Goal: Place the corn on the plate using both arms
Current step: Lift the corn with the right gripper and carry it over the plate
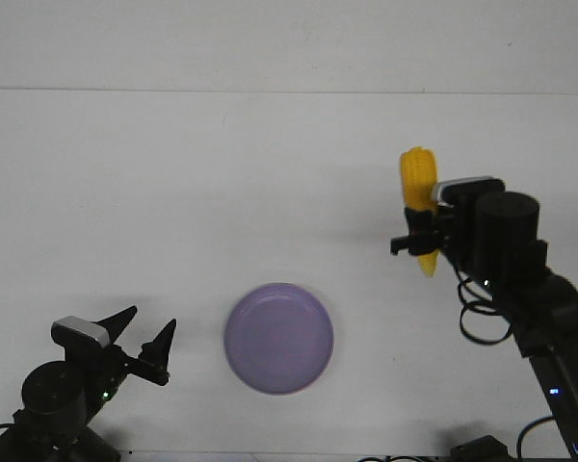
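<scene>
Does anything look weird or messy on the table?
Nothing is spilled or broken. The corn stands almost upright in the right gripper, off to the right of the plate, which holds nothing. The left gripper is open and holds nothing.

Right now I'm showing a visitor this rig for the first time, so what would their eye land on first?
First the yellow corn, held upright in the right gripper above the white table, right of centre. Next the purple plate, empty, near the front edge in the middle. The left gripper sits open at the front left, holding nothing.
</scene>
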`<move>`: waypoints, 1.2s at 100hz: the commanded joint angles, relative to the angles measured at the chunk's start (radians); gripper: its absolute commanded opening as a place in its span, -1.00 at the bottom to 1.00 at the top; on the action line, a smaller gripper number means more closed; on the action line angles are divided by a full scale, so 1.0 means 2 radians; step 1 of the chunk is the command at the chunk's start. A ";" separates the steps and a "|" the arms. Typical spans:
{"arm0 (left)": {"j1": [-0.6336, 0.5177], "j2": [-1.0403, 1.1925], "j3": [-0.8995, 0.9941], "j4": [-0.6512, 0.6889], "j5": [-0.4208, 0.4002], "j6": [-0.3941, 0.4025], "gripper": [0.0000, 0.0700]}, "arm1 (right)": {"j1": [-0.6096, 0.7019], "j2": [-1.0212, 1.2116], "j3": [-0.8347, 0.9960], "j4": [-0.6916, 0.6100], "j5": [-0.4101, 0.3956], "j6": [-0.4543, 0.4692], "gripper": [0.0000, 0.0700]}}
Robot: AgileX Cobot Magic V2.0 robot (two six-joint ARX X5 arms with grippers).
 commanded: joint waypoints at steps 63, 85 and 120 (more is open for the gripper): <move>-0.002 0.002 0.005 0.006 -0.001 0.003 0.44 | 0.348 0.137 -0.242 0.263 0.060 0.145 -0.63; -0.002 0.002 0.005 0.005 -0.001 0.003 0.44 | 0.347 0.162 -0.242 0.263 0.067 0.143 0.01; -0.002 0.002 0.005 0.005 -0.001 0.003 0.44 | 0.347 0.148 -0.237 0.249 0.073 0.139 0.41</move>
